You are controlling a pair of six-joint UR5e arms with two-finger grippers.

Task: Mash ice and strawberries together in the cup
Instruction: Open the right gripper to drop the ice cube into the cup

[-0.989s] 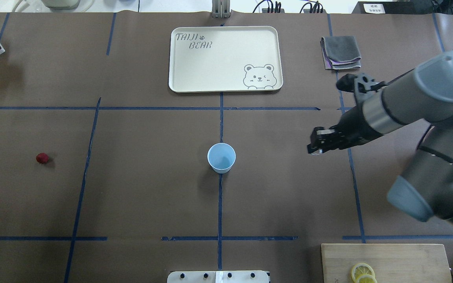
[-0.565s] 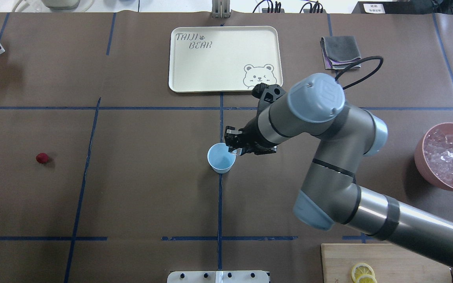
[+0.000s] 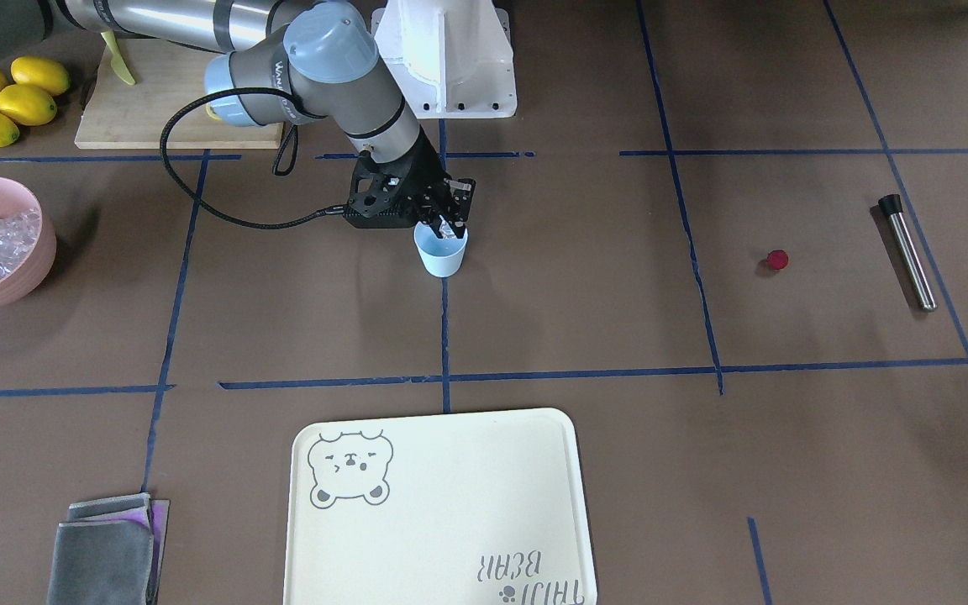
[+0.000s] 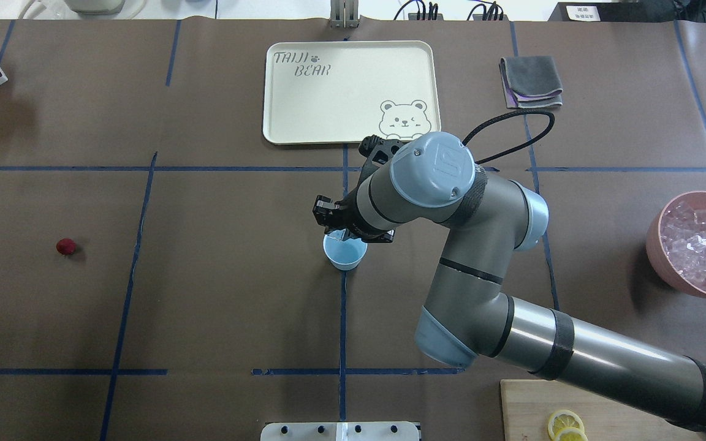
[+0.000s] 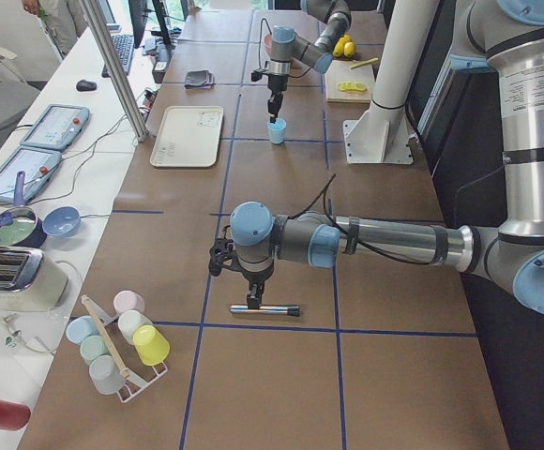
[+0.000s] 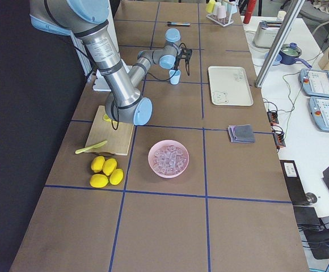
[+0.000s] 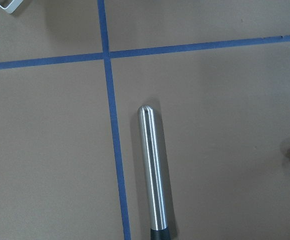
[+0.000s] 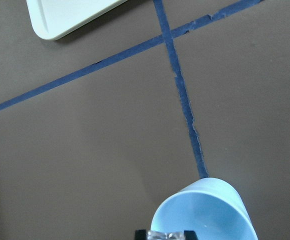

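The right gripper clenches one small clear glassy ice cube above the small pale blue tapered cup at frame centre. The cube is slippery and brittle, so it is best pinched on flat faces. The small red strawberry lies far left and looks soft. The jaws of the left gripper I cannot tell.

silver-grey right arm — rounded pale blue joint caps, black bands, a looping black cable.

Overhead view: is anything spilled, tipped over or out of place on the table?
Nothing stands out. The cup stands upright, the ice sits inside the pink bowl with none spilled around it, and the strawberry lies whole on the table, apart from the cup.
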